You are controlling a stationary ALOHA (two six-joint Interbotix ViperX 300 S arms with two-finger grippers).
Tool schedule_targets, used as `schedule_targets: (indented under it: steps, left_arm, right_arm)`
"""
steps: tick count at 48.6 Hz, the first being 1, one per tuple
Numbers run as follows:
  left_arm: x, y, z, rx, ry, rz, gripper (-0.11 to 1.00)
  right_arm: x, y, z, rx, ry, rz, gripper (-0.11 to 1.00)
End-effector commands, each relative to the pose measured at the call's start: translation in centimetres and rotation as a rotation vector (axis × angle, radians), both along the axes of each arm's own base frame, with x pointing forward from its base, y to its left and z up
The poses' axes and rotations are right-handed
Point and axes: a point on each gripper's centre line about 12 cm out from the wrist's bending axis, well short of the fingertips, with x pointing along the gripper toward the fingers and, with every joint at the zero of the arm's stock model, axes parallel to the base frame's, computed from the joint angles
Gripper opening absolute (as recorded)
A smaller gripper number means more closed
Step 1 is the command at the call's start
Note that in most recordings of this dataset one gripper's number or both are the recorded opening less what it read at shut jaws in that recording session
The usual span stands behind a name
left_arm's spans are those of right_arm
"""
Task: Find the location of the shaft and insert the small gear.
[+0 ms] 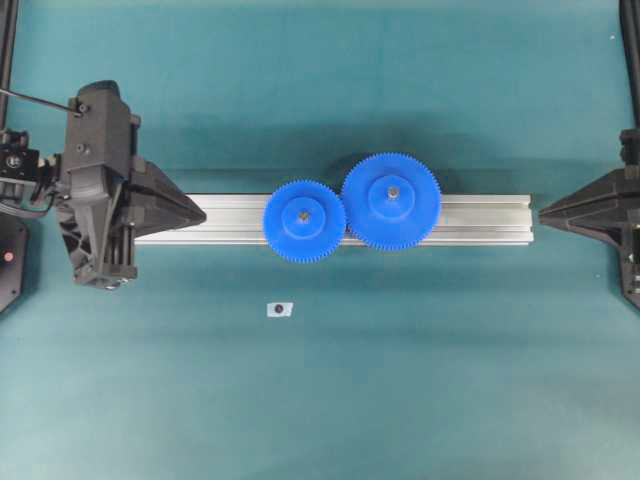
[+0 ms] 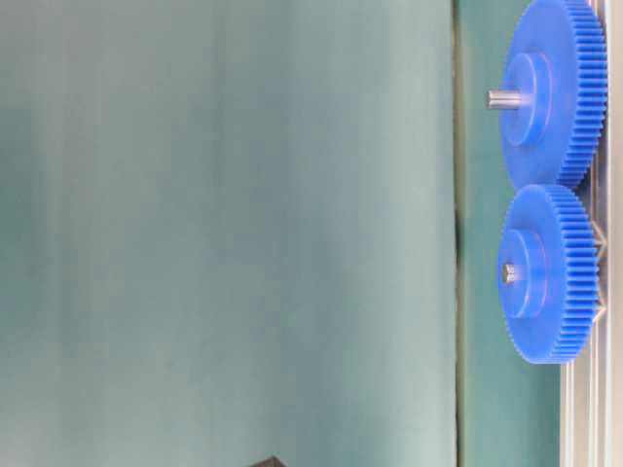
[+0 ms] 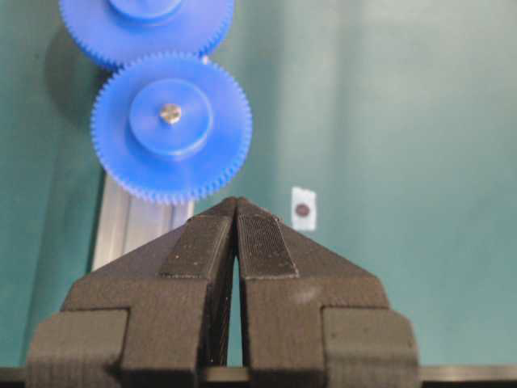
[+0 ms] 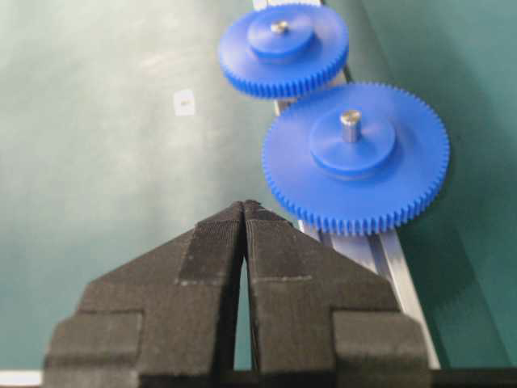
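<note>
Overhead exterior view: an aluminium rail [image 1: 480,220] crosses the teal table. On it sits the larger blue gear [image 1: 391,200], meshed with the small gear [image 1: 304,220], which is seated on the shaft [image 3: 170,113]. Left gripper [image 3: 237,212] and right gripper [image 4: 244,217] are closed, empty. A small white tag [image 1: 279,309] lies nearby.

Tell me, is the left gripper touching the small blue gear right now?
Apart. In the overhead view the left gripper is shut at the end of the aluminium rail, and a bare length of rail shows between its tip and the small gear.
</note>
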Motion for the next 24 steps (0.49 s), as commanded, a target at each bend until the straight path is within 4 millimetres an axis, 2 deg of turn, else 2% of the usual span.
schedule_targets:
  steps: [1,24]
  left_arm:
    - [-0.1,-0.1,0.8,0.002,-0.028,-0.003,0.01]
    - [-0.7,-0.1,-0.3,0.0,-0.005,-0.004,0.01]
  right_arm:
    - [0.2,0.0,0.4,0.004,-0.011,-0.002,0.06]
    - [0.0,0.0,-0.5,0.005,-0.009,-0.005,0.06]
